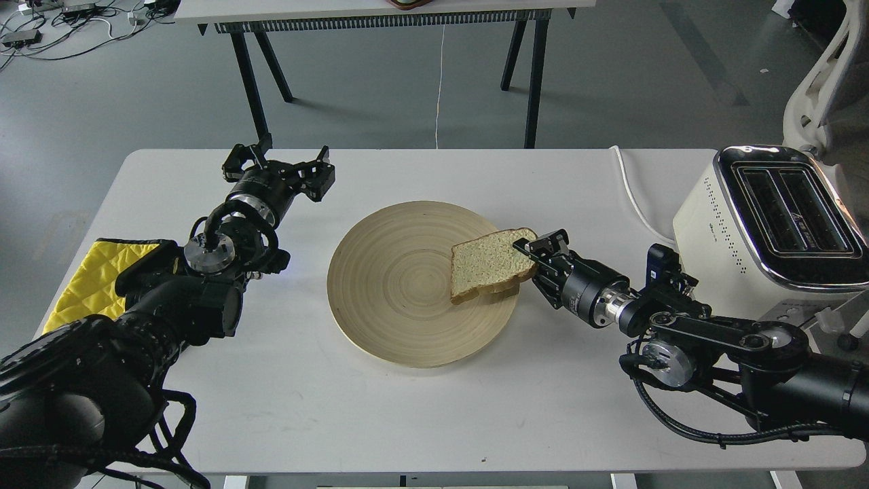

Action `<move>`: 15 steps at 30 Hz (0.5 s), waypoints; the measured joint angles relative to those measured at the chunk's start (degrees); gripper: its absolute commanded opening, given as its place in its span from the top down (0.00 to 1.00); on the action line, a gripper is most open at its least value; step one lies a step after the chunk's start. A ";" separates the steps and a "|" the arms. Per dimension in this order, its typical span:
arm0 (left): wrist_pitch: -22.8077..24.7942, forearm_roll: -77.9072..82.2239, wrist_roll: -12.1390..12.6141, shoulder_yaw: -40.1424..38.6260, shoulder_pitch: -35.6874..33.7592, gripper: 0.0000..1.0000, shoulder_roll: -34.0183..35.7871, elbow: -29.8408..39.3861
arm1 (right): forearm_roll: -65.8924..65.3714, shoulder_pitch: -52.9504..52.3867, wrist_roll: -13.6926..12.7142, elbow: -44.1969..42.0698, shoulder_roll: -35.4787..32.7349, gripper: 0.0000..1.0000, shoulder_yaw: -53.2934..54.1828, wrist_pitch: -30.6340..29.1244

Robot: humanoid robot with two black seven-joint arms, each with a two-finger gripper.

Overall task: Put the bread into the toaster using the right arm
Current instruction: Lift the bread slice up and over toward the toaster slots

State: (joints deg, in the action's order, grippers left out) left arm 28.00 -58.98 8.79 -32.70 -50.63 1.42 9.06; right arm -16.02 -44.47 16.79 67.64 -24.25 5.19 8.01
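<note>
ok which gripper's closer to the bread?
Right. The right gripper is at the bread, its fingers on the slice's right edge. The left gripper is well off to the left, beyond the plate.

The bread (490, 263) was pale tan with a brown crust. The plate (387, 299) was light wood with concentric ring grain. The toaster (747, 224) was cream-white with a chrome top and rows of dark dotted vents. The table (339, 414) was white. The cloth (95, 278) was yellow, quilted in diamonds. Both arms were black with silver joint discs.
</note>
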 measured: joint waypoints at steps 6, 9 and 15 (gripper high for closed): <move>0.00 0.00 0.00 0.00 0.00 0.00 0.03 0.00 | 0.02 -1.88 0.00 2.73 -1.92 0.98 1.91 1.37; 0.00 0.00 0.00 0.00 0.00 0.00 0.06 0.00 | 0.05 -5.54 0.01 5.56 -6.28 0.98 1.98 2.44; 0.00 0.00 0.00 0.00 0.00 0.00 0.00 0.00 | 0.65 -18.11 -0.35 8.69 -18.32 0.98 -6.01 3.16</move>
State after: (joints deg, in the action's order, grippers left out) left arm 28.00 -58.97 8.79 -32.70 -50.63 1.42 9.05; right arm -15.37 -62.58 16.44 76.33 -42.57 -0.82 11.17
